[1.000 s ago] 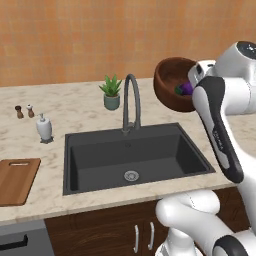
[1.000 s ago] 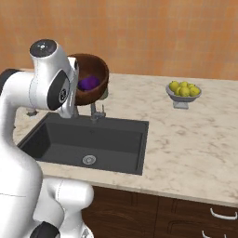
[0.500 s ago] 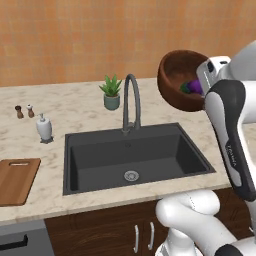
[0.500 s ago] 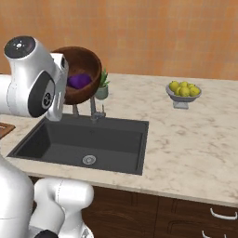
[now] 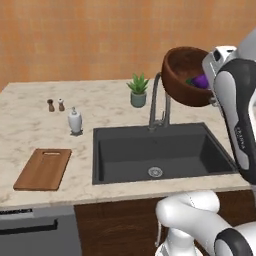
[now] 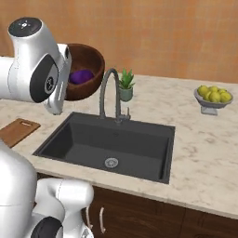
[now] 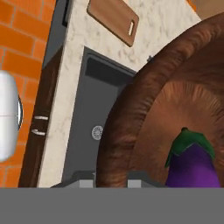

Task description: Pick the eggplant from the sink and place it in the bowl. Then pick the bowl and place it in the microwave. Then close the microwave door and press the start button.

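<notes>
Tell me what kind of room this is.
A kitchen, rendered: a dark grey rectangular sink with a dark gooseneck faucet set in a marble-look counter, a brown wooden cutting board, and a grey footed bowl of yellow-green fruit.

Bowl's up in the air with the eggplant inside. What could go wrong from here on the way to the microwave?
1. The bowl is held slightly tilted over the sink, so the loose eggplant could roll out and drop back in.
2. The gripper seems to pinch only the rim, a grip that may slip on a wide bowl.
3. The faucet stands close beside the bowl; a low swing might clip it.
</notes>
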Tool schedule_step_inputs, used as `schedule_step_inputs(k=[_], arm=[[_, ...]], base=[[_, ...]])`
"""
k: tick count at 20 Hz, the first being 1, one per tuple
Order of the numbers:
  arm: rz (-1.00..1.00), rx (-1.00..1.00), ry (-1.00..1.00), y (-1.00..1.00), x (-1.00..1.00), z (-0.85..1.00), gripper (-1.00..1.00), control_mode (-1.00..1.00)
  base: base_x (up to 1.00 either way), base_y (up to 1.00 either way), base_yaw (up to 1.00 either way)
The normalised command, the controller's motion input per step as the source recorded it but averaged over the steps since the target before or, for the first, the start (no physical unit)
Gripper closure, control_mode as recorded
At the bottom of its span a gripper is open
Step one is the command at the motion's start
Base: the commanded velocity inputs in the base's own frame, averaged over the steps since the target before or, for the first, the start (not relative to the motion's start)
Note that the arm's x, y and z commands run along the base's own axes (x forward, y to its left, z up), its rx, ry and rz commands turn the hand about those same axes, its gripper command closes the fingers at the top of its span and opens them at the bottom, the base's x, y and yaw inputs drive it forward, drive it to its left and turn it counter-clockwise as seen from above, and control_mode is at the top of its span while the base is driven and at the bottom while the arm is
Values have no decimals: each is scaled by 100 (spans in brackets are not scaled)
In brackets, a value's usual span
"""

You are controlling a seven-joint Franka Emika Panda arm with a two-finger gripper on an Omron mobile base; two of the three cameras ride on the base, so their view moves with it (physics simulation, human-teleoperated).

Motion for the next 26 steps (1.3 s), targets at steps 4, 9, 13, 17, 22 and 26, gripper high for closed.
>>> schedule_step_inputs(k=[4,9,13,17,22,26], arm=[[0,0,0,0,0,0,100,100],[0,0,0,0,0,0,100,100],[0,0,0,0,0,0,100,100],[0,0,0,0,0,0,100,100],[0,0,0,0,0,0,100,100],[0,0,0,0,0,0,100,100]], base=[[0,54,83],[0,10,96],[0,5,97],[0,3,98],[0,6,98],[0,11,98]])
